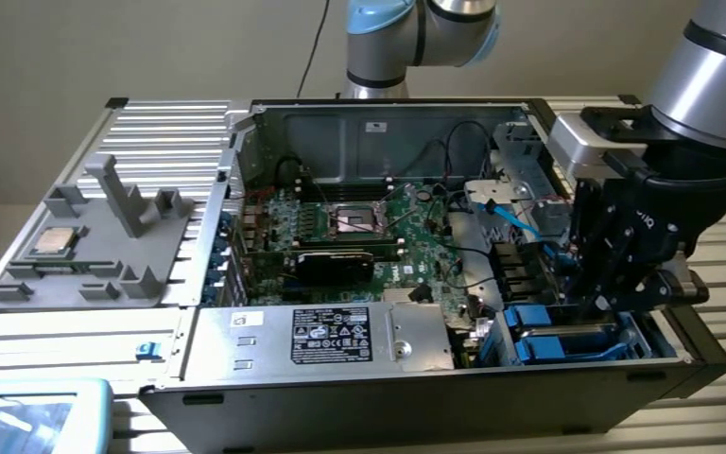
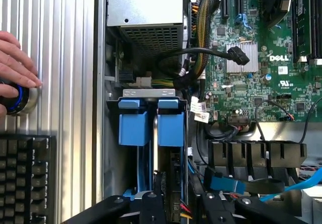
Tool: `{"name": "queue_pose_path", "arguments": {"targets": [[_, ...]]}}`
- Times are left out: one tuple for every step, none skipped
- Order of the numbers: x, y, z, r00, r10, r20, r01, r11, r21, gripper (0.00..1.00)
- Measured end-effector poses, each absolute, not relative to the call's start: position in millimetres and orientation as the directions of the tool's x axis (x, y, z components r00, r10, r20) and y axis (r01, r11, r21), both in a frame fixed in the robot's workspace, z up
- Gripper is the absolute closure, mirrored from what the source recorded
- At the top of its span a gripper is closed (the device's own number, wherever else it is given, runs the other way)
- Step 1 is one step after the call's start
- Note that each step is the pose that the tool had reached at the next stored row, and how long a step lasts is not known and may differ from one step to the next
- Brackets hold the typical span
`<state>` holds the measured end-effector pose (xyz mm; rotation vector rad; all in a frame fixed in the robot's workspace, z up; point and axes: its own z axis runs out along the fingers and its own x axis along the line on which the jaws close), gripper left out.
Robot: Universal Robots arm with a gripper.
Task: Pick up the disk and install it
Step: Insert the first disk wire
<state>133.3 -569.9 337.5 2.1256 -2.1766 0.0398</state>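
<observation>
The disk [image 2: 171, 128] stands edge-on in the drive bay of the open computer case, its blue carrier end facing the wrist camera. A second blue carrier [image 2: 133, 128] sits in the slot beside it. In the exterior view the blue carriers [image 1: 552, 345] lie in the case's near corner on the exterior view's right. My gripper [image 1: 596, 303] hangs straight over that bay. In the wrist view its black fingers [image 2: 151, 209] stand apart just above the disk's slot, and the gripper [image 2: 181, 211] holds nothing.
A person's hand [image 2: 15, 68] rests on a blue-ringed button [image 2: 15, 99] beside a black keyboard [image 2: 25, 178]. The motherboard [image 1: 363, 232], cables and a silver box with a black label [image 1: 332, 336] fill the case. A grey fixture [image 1: 98, 246] holds a square chip [image 1: 54, 241].
</observation>
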Motion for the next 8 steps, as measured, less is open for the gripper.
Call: {"name": "queue_pose_path", "arguments": {"targets": [[133,-570,342,-0.021,-0.996,0.090,-0.998,0.026,0.050,0.68],[134,-570,346,-0.021,-0.996,0.091,-0.998,0.026,0.050,0.68],[134,-570,351,-0.021,-0.995,0.093,-0.998,0.026,0.050,0.68],[136,-570,355,-0.021,-0.995,0.093,-0.998,0.026,0.050,0.68],[137,-570,360,-0.021,-0.995,0.095,-0.998,0.026,0.050,0.68],[138,-570,364,-0.021,-0.995,0.096,-0.998,0.026,0.050,0.68],[138,-570,368,-0.021,-0.995,0.098,-0.998,0.026,0.050,0.68],[138,-570,371,-0.021,-0.995,0.101,-0.998,0.026,0.050,0.68]]}}
